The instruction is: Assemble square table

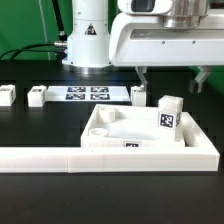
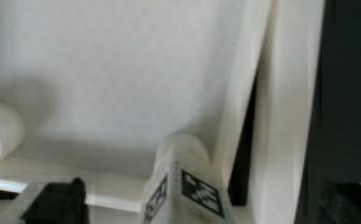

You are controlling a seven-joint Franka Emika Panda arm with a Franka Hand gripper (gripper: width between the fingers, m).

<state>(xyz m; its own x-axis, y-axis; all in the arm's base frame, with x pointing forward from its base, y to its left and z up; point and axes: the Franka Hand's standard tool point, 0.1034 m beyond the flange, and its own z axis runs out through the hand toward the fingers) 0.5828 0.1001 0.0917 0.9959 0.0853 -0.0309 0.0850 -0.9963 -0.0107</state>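
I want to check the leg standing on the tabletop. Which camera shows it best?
The exterior view: the upright leg shows whole, tag facing the camera, on the square tabletop. The wrist view catches only part of it, close up and blurred.

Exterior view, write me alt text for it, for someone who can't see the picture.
A white square table slab lies against a long white L-shaped barrier on a black table, one tagged leg upright on it, the robot's open, empty fingers above. Three more legs and the marker board lie behind.
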